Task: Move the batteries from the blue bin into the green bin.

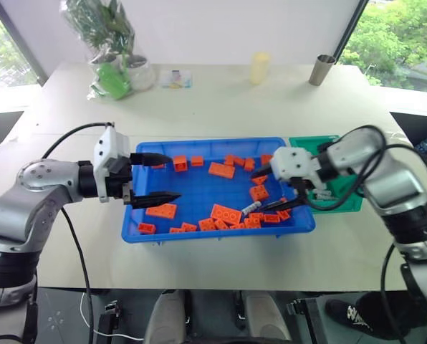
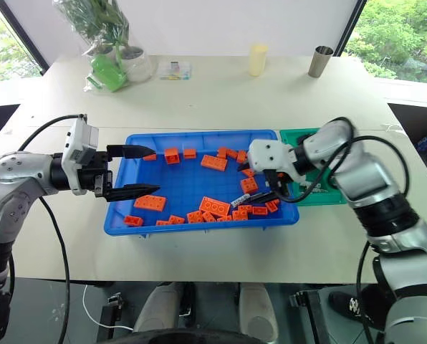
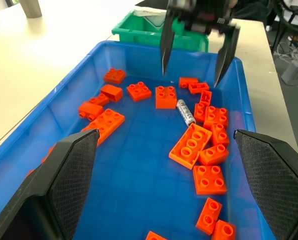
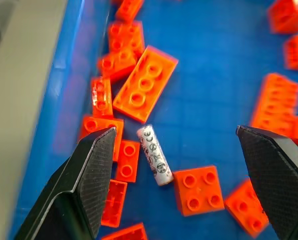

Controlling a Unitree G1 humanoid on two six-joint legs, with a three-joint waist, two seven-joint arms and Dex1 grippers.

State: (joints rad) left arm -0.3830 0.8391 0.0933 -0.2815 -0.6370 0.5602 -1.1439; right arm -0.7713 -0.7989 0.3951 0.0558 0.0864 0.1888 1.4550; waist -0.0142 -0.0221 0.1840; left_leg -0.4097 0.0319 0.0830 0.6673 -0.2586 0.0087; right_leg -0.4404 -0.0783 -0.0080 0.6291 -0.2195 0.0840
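Silver-grey, one battery (image 4: 155, 155) lay among orange bricks (image 4: 145, 83) near the blue bin's (image 1: 199, 145) front rim, toward the green bin (image 1: 348, 204). The right gripper (image 3: 194, 57) hung spread above it, empty; closing could catch a touching brick. The left gripper (image 1: 158, 177) gaped, idle.

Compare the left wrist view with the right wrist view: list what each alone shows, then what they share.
Left wrist alone: the green bin beyond the blue bin's far rim, and the right claw hanging open above the bricks. Right wrist alone: the printed markings on the battery. Shared: that one battery lying flat among orange bricks on the blue floor.
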